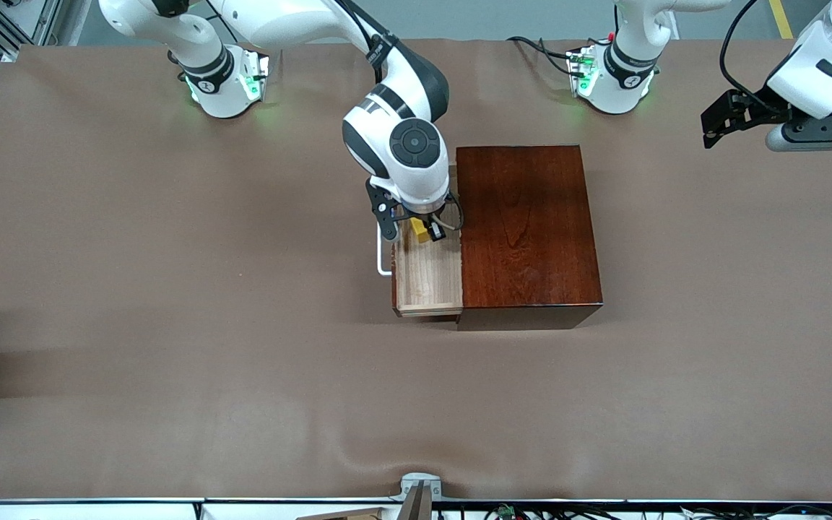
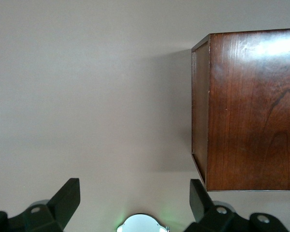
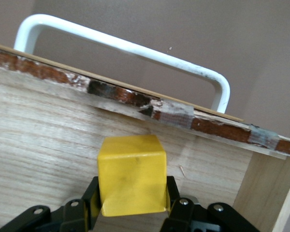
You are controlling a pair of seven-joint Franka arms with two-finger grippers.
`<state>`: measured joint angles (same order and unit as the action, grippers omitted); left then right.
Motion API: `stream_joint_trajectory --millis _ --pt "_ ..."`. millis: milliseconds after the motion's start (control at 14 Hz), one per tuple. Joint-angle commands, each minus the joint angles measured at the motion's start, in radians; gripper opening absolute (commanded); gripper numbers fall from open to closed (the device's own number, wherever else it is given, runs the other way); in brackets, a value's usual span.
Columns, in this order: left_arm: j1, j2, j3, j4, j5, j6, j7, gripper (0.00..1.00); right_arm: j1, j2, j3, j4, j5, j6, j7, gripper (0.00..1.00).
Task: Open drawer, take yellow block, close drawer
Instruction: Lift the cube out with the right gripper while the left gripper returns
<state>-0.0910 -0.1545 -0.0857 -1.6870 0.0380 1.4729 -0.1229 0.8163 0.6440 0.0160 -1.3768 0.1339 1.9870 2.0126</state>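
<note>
My right claw [image 3: 131, 205] pinches the yellow block [image 3: 131, 181] inside the open drawer [image 1: 430, 278], ready to lift. Left claw [image 2: 135, 203], wide, waits off the mahogany box [image 1: 528, 227].

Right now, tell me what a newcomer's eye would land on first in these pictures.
The yellow block stands out first, pinched in the right hand inside the open drawer. Next comes the glossy mahogany box mid-table, with the drawer's white handle jutting toward the right arm's end. The left hand waits open above the table's left-arm end.
</note>
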Motion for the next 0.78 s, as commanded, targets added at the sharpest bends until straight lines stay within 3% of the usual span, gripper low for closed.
stream_joint_trajectory --millis 0,713 --pt "0.005 0.003 -0.028 0.01 -0.017 0.006 -0.007 1.0 0.001 -0.023 -0.01 0.021 -0.004 -0.013 0.02 0.0" --pt "0.002 0.033 -0.117 0.052 -0.017 0.004 -0.085 1.0 -0.106 -0.047 -0.008 0.185 0.003 -0.241 0.006 0.0"
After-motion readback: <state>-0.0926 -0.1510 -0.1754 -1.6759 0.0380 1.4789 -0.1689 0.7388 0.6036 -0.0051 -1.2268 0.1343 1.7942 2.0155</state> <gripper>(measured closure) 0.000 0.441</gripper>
